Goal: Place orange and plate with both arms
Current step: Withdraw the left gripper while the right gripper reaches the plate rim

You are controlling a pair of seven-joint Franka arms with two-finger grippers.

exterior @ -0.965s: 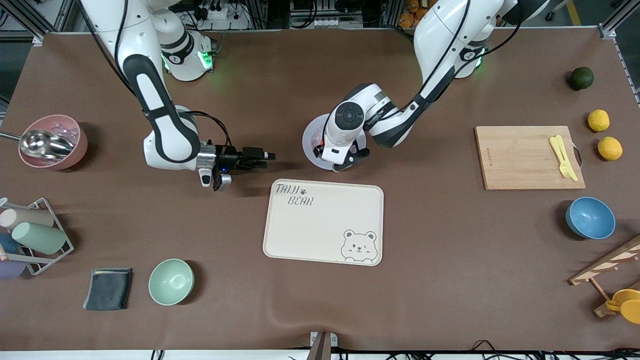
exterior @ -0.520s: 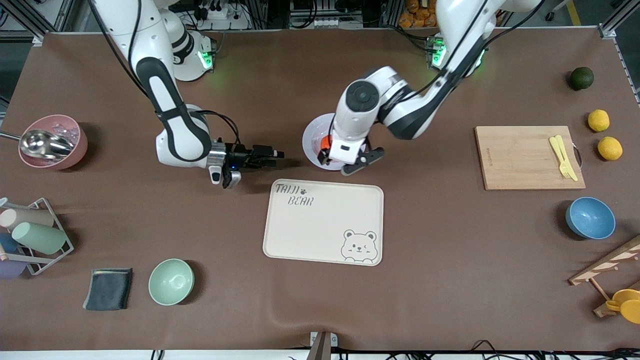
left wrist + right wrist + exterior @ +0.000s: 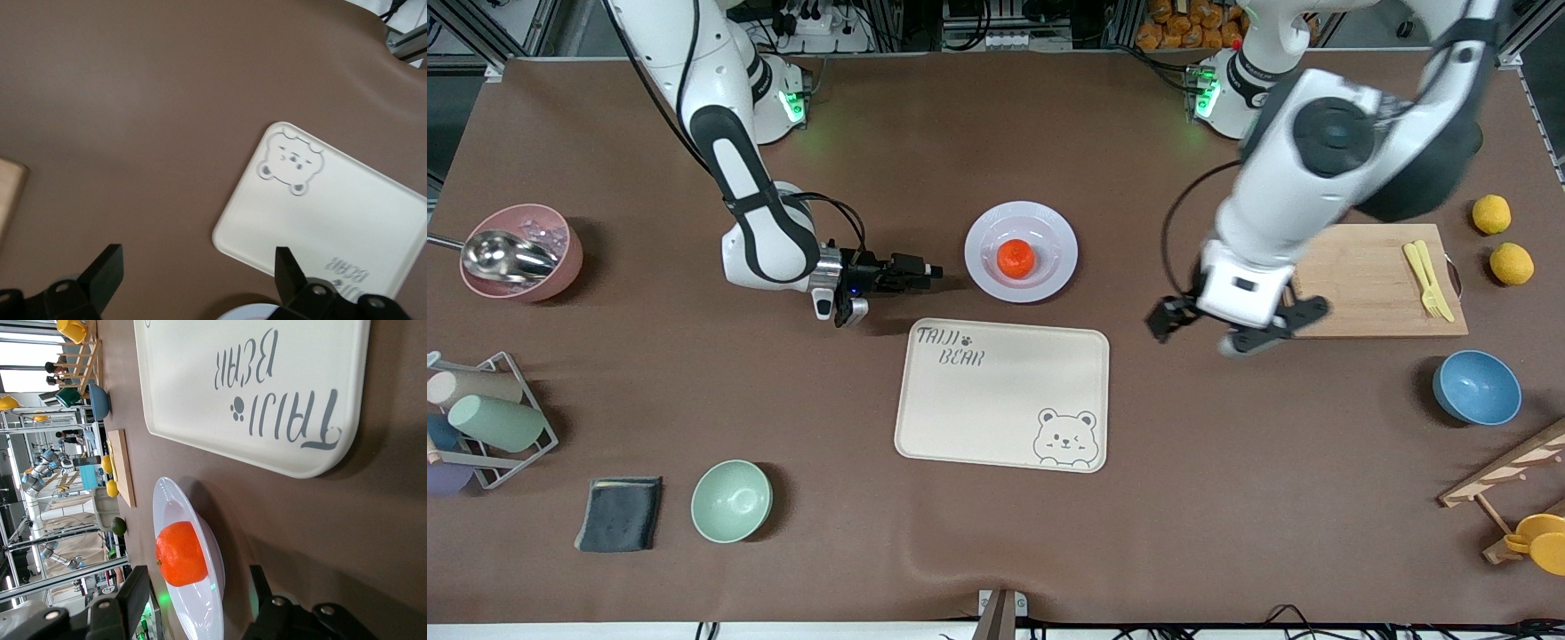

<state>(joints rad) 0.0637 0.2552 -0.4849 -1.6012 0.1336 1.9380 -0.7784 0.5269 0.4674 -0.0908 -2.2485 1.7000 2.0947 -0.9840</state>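
We see the orange (image 3: 1016, 258) sitting in the middle of the plate (image 3: 1049, 269), which rests on the brown table (image 3: 996, 551) just farther from the front camera than the cream bear tray (image 3: 978, 418); plate and tray lie close but apart. In the right wrist view the orange (image 3: 180, 553) shows round and bright in the shallow white plate (image 3: 210, 603), with the tray (image 3: 267, 393) near it. The right gripper (image 3: 898, 271) hangs low over the table beside the plate, toward the right arm's end, pointing at the plate's rim — its jaws are spread, with nothing between them. The left gripper (image 3: 1238, 327) is up in the air over bare table between the tray and the wooden cutting board (image 3: 1360, 284), overlapping the board's near corner in the front view. Its two black fingers (image 3: 103, 273) stand wide apart and empty, and under them the left wrist view shows brown table and the bear corner of the tray (image 3: 333, 213). On the board lies a yellow fork (image 3: 1427, 277). A blue bowl (image 3: 1476, 387) sits nearer the front camera than the board, and two lemons (image 3: 1501, 240) lie toward the left arm's end.
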